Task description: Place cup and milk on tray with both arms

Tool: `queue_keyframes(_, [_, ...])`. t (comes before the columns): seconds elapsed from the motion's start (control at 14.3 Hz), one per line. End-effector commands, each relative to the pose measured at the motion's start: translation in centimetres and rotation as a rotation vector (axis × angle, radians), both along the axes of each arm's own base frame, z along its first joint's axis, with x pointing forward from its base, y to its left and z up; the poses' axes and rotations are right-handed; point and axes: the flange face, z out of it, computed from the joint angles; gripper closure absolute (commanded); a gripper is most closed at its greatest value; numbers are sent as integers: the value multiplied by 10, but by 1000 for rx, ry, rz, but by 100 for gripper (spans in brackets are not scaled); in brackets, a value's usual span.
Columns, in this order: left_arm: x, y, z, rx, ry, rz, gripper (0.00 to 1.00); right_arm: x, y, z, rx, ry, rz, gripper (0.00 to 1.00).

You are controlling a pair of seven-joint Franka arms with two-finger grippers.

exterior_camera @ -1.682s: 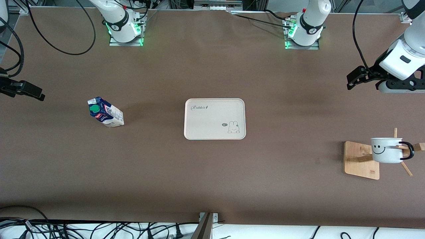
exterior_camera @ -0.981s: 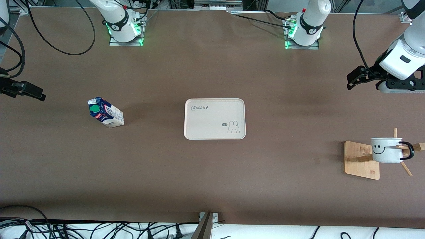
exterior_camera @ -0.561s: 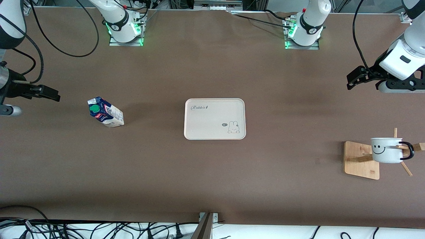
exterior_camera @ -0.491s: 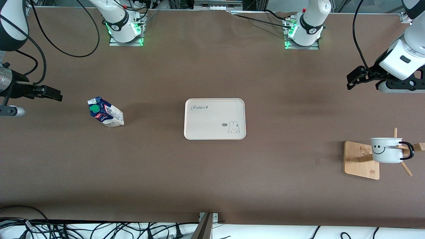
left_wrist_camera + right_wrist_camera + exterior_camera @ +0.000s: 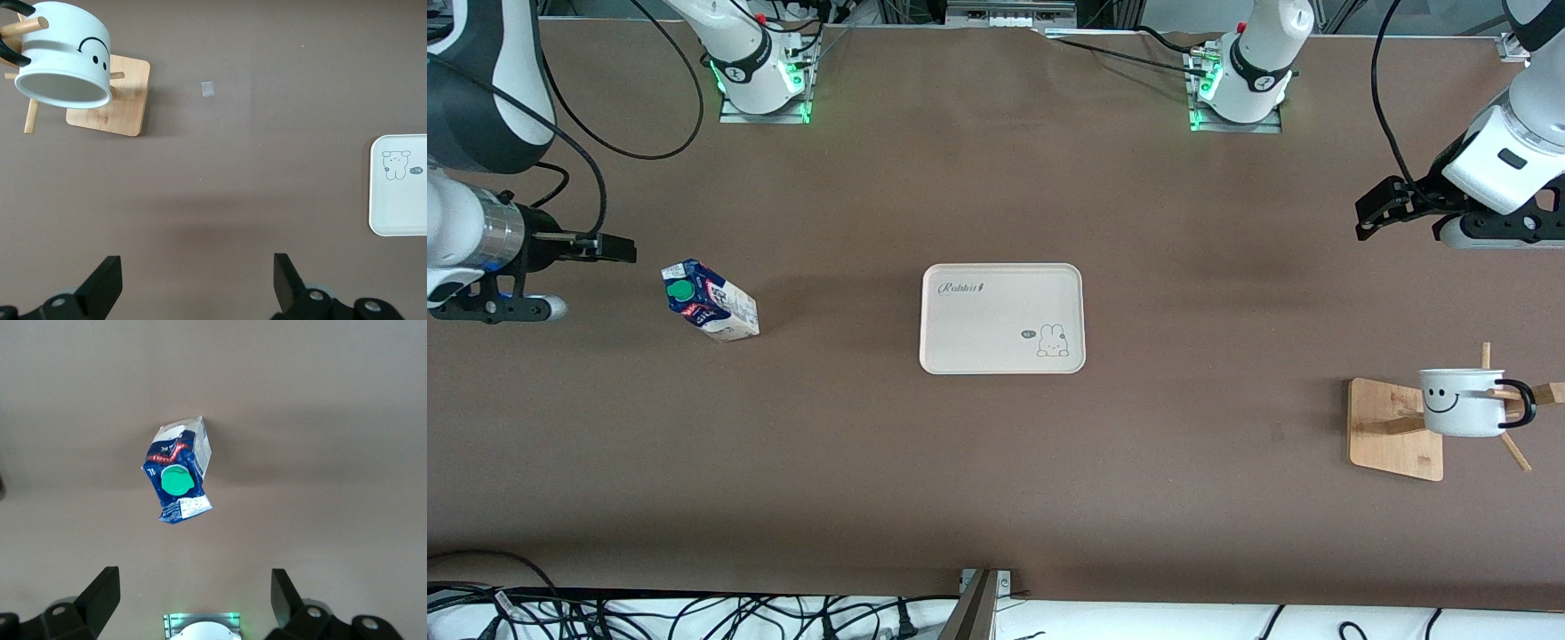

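Right gripper [image 5: 618, 250] has moved in from the table's edge since the earlier frames and now hangs over bare table just beside the dark blue and white gable-top milk carton [image 5: 710, 312], fingers [image 5: 100, 592] spread wide, nothing held. Left gripper [image 5: 1376, 213] hasn't moved: the left arm waits over its end of the table, fingers [image 5: 107, 285] also apart and empty. Carton stands upright, round green cap [image 5: 176, 481] on its sloped top, red marks around it. Flat cream-beige rectangular tray [image 5: 1002, 317] sits mid-table, bare. Small white smiley-face mug [image 5: 1463, 402] hangs by its black loop handle on the bamboo peg rack [image 5: 1396, 429], toward the left arm's end.
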Motion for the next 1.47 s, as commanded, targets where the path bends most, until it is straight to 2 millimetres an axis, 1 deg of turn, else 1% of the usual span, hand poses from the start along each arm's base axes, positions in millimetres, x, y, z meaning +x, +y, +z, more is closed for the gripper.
queue_keyframes(0.0, [-4, 0, 9, -8, 1, -18, 0, 0, 9, -14, 16, 47, 37, 0])
queue_keyframes(0.14, [-4, 0, 9, -6, 1, -18, 0, 2, 14, -20, 40, 47, 40, 0])
queue_keyframes(0.21, [-4, 0, 8, -6, 3, -20, 0, 4, 15, -27, 45, 55, 39, 0])
queue_keyframes(0.42, [-4, 0, 9, -6, 1, -20, 0, 7, 16, -34, 52, 35, 38, 0])
queue_keyframes(0.91, [-4, -1, 9, -8, 1, -20, 0, 6, 10, -76, 54, 11, 46, 0])
queue_keyframes(1.26, [-4, -1, 9, -6, 1, -21, 0, 4, 10, -92, 57, 0, 55, 0])
queue_keyframes(1.4, [-4, -2, 9, -6, 1, -21, 0, 3, 10, -103, 57, -12, 55, 0])
